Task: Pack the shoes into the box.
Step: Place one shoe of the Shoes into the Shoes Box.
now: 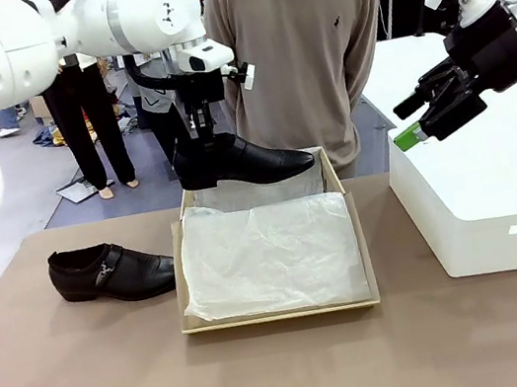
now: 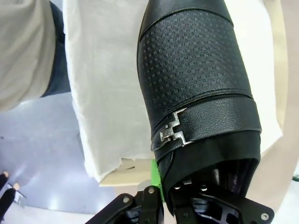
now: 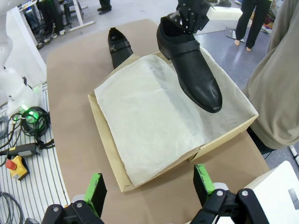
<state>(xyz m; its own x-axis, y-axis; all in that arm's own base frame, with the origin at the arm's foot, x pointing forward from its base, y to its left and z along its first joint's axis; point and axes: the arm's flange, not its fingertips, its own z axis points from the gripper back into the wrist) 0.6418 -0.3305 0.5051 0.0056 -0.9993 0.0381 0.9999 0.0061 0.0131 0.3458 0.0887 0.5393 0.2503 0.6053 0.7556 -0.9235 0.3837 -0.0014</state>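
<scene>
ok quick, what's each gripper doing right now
left gripper: closed on a black shoe, held above the box
right gripper: open, holding nothing

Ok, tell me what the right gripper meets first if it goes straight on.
Probably the tissue paper lining the box: the open right gripper aims at it, clear of the shoe the left gripper holds; depth is unclear.
</scene>
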